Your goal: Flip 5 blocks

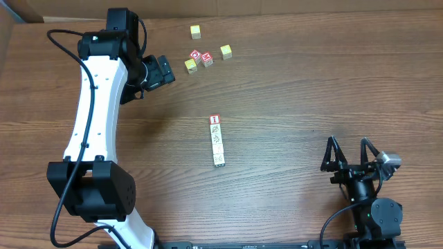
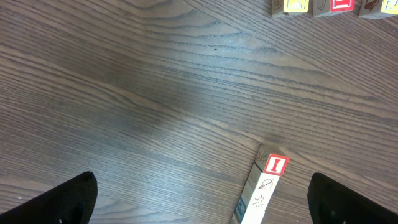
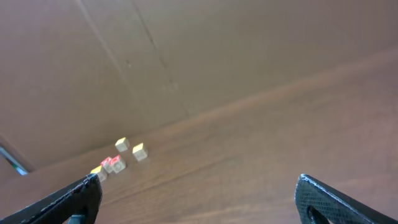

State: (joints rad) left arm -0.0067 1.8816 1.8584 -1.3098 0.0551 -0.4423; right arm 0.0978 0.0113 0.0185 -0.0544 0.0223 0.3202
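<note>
The blocks (image 1: 217,140) lie end to end in a short straight row at the middle of the table. The far one is white with a red border (image 1: 214,120); the ones behind it are pale with dark drawings. In the left wrist view the row (image 2: 260,194) runs off the bottom edge, its red-bordered end (image 2: 275,165) just inside my right finger. My left gripper (image 1: 163,69) hangs open up and left of the row, touching nothing; its opening (image 2: 202,190) is wide. My right gripper (image 1: 351,153) stands open at the near right, far from the blocks, with nothing between its tips (image 3: 199,193).
Loose cubes sit at the far side of the table: yellow-faced ones (image 1: 196,31) (image 1: 225,51) (image 1: 190,66) and two red-faced ones (image 1: 201,57). They show at the top edge of the left wrist view (image 2: 317,6) and small in the right wrist view (image 3: 118,160). A cardboard wall (image 3: 186,56) stands behind the table.
</note>
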